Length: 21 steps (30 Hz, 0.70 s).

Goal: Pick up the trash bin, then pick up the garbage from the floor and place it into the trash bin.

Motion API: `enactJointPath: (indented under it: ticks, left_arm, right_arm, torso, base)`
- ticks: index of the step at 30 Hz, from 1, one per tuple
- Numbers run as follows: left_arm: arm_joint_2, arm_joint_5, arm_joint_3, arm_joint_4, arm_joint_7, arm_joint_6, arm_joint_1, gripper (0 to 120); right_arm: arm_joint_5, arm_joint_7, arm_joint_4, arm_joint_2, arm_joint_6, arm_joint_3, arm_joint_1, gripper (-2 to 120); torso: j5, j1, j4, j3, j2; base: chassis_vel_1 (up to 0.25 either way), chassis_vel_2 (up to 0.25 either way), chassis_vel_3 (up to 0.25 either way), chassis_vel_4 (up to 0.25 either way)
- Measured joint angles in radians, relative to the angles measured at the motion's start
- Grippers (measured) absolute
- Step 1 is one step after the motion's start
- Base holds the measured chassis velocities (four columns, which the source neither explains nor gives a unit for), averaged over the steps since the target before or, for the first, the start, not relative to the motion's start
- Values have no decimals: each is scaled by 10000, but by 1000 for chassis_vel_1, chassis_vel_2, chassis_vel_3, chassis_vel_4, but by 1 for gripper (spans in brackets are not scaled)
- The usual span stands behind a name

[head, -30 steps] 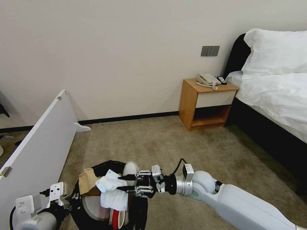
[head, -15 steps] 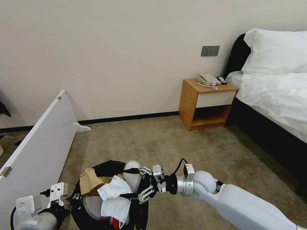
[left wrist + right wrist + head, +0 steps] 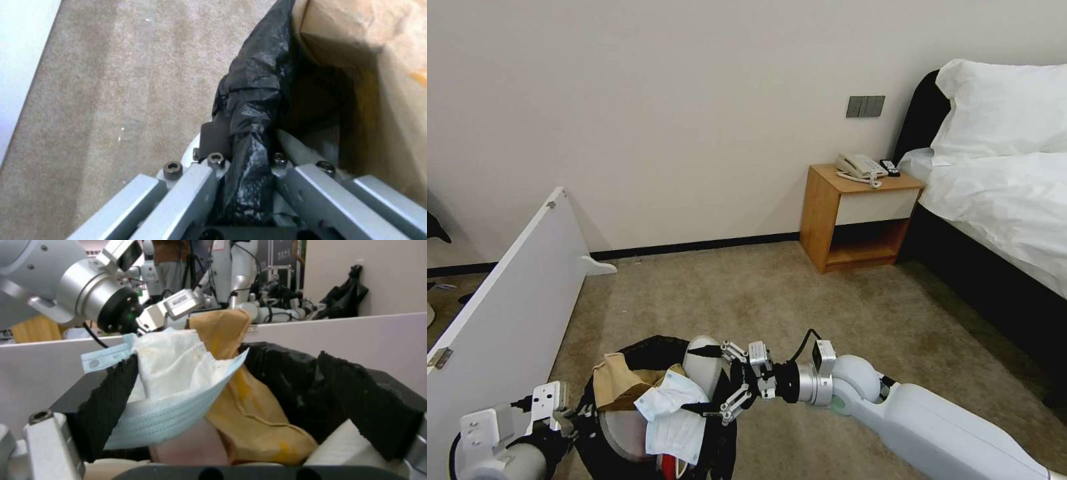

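Mask (image 3: 672, 417) free – right gripper (image 3: 715, 381) fingers apart

no readable text, no labels or brand marks, no numbers or signs anywhere

Trash bin (image 3: 650, 400) mouth crammed: mask (image 3: 675, 417), brown paper (image 3: 617, 383), slipper (image 3: 702, 367). White panel (image 3: 514, 300) close beside bin; carpet (image 3: 774, 293) beyond bin open.

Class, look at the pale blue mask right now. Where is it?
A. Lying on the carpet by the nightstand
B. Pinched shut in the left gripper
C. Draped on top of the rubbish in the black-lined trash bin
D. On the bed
C: the pale blue mask lies on the heaped rubbish in the trash bin, beside the right gripper, whose fingers are spread open.
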Motion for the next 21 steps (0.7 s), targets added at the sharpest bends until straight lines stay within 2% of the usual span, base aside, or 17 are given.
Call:
enactJointPath:
  ticks: [21]
  left_arm:
    - [-7, -5, 54, 0, -16, 0, 51, 1]
  right_arm:
    - [364, 185, 64, 115, -18, 465, 251, 100]
  torso:
    - [0, 0, 0, 0, 0]
  base:
    - [0, 0, 0, 0]
